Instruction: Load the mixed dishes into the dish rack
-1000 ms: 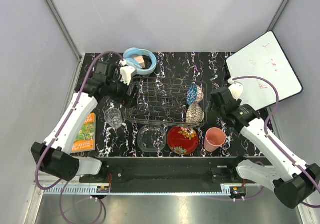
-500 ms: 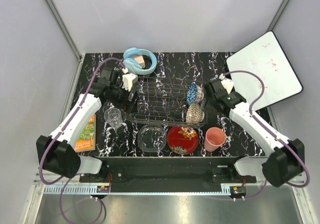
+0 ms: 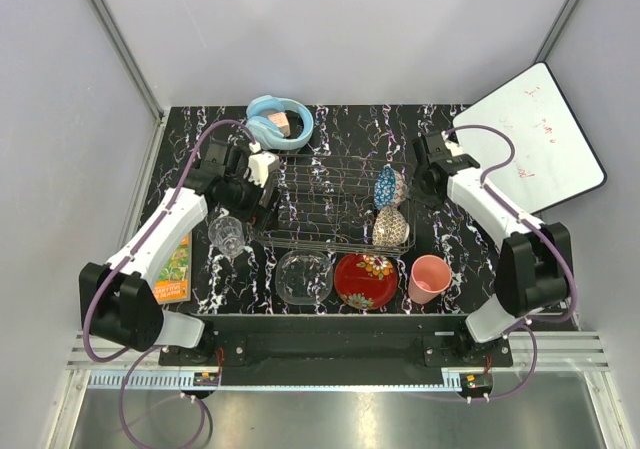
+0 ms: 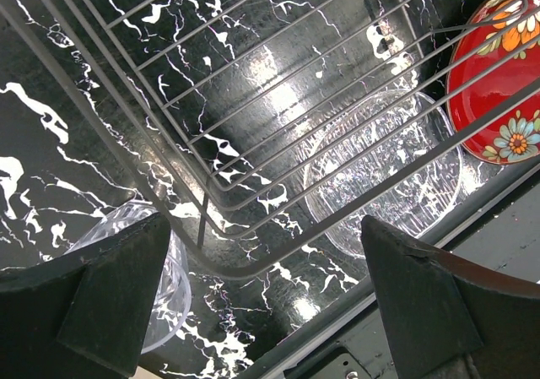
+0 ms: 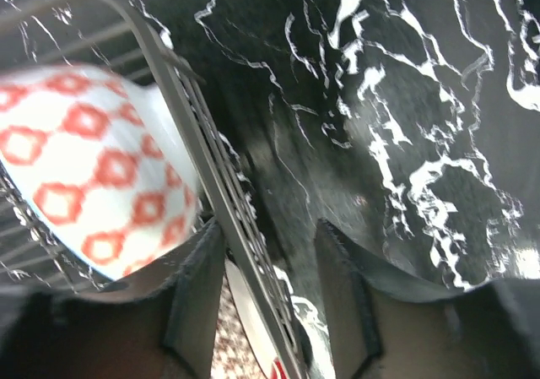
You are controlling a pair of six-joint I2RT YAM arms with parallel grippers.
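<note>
1. Movement first: the right hand has moved a little farther from the pink plastic cup, though it already hung by the rack a second ago. It now sits at the far right end of the dish rack. The cup stands well behind it, toward the arm bases, unlifted.
2. The left hand has edged a little closer to the rack's opposite end. The clear tumbler stays just on its near side.
3. No dish has shifted.
   - The blue patterned bowl and the beige lattice-patterned bowl stand on edge inside the rack, just inboard of the right hand.
   - The tumbler, the clear glass bowl, the red floral plate and the cup remain on the bench.
   - With a hand at each end, I judge the rack itself is being addressed, so loading looks stalled at two of six.
4. The right hand's fingers are partly spread and straddle the rack's side wire, holding nothing. Whether they touch the wire I cannot tell. What seems the blue bowl's white, red-diamond outside lies just past that wire.
5. The left hand is spread wide and empty, with the rack's corner lying between its fingers. The tumbler is just beside one finger, and the glass bowl shows ahead through the wires.
</note>
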